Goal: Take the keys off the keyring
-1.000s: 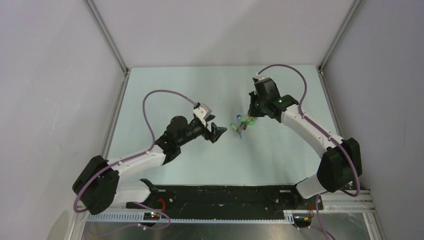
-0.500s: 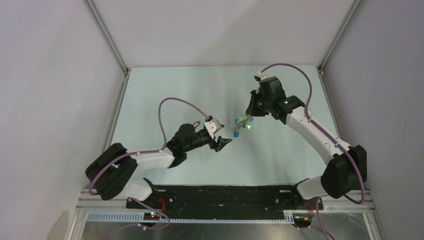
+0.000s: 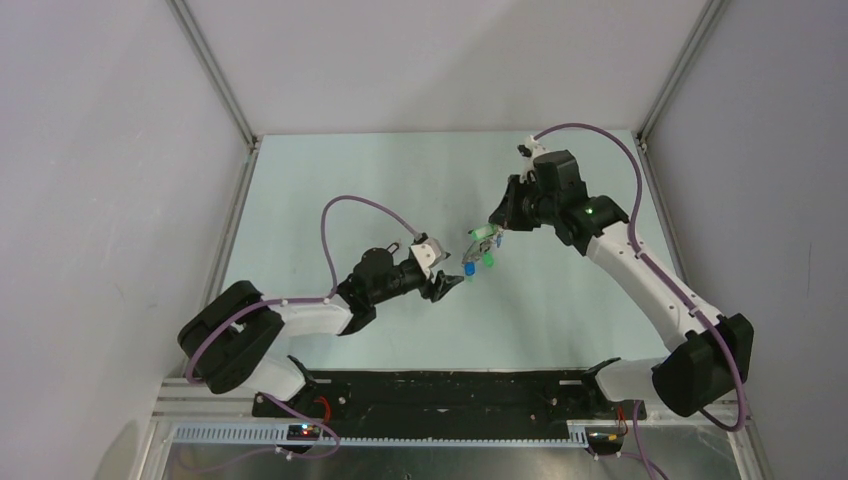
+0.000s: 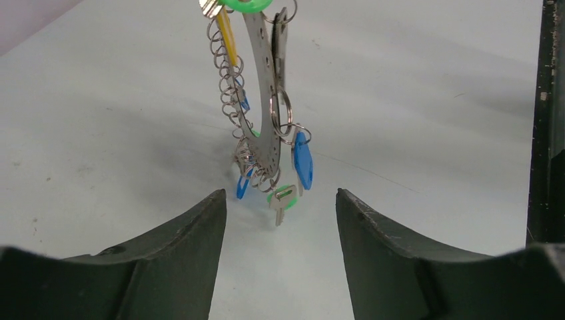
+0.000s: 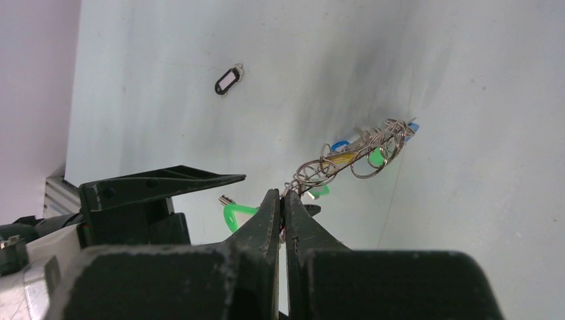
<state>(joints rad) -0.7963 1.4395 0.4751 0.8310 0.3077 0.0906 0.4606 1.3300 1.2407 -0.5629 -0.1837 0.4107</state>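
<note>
Over the last second the left arm has folded lower and turned its left end effector (image 4: 280, 200) to face the hanging bunch. Its jaws have drawn in somewhat but still stand apart, with nothing between them. The right arm has risen, lifting the bunch with it.

The right end effector (image 5: 283, 200) is pinched shut on the top of the large, thin, silver-grey metal keyring (image 4: 262, 113), as far as the right wrist view shows. It holds the keyring up over the pale green worktop (image 3: 330, 200), between the two arms. The small silver keys with blue, green and yellow plastic heads (image 4: 302, 160) dangle from it on little wire loops. The lowest ones hang well above the worktop.

As for progress, one key with a black tag lies loose on the worktop and the rest seem threaded on, so I judge the removal begun, with the other keys left to take off. The left jaws, lined up with the lower keys, look ready to take the next.

No container appears in any view. The key with the small black tag (image 5: 227, 81) lies alone on the worktop, well apart from the bunch.
</note>
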